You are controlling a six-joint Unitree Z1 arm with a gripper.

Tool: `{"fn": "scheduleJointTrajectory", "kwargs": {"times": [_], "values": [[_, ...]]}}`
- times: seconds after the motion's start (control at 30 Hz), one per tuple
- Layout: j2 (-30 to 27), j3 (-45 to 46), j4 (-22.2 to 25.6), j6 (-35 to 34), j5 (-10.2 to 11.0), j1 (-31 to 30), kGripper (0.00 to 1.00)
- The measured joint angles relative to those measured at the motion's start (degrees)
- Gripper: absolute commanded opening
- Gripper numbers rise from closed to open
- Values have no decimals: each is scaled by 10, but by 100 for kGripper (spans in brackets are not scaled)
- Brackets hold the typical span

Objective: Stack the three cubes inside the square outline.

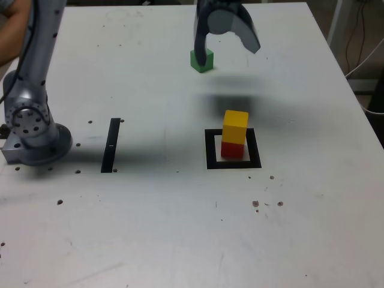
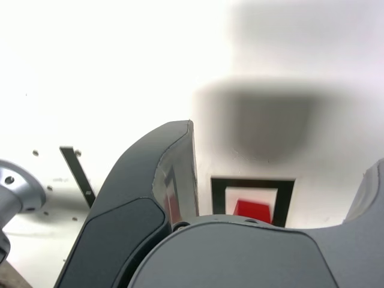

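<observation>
In the exterior view a yellow cube (image 1: 235,126) rests on a red cube (image 1: 232,149) inside the square outline (image 1: 233,162). Farther back, the green cube (image 1: 203,60) stands alone on the table. My gripper (image 1: 227,54) hangs open above the table behind the stack, with nothing between its jaws. Its left finger (image 1: 199,42) overlaps the green cube in this picture. The wrist view has both dark fingers spread wide around my gripper (image 2: 276,174). Past them it shows the square outline (image 2: 219,195) with a patch of the red cube (image 2: 252,209).
A narrow black strip (image 1: 111,145) (image 2: 77,169) lies at the exterior view's left, beside the arm's silver base (image 1: 30,135). A person's arm (image 1: 9,30) shows at the top left corner. Cables (image 1: 360,36) hang beyond the table's right edge.
</observation>
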Motion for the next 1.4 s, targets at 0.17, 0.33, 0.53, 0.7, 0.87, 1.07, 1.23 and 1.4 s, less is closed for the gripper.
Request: {"fn": "scheduleJointTrajectory", "kwargs": {"times": [0.17, 0.33, 0.53, 0.7, 0.87, 1.07, 1.23, 1.4], "values": [[45, -53, 10, 32, 3, 65, 99], [83, -116, 38, 49, 10, 100, 99], [116, -163, 55, 59, 13, 136, 99], [126, -176, 59, 60, 15, 142, 99], [126, -176, 63, 56, 15, 148, 99], [127, -164, 78, -18, 15, 149, 99], [127, -157, 86, -78, 23, 149, 99], [127, -156, 88, -93, 24, 149, 99]]}}
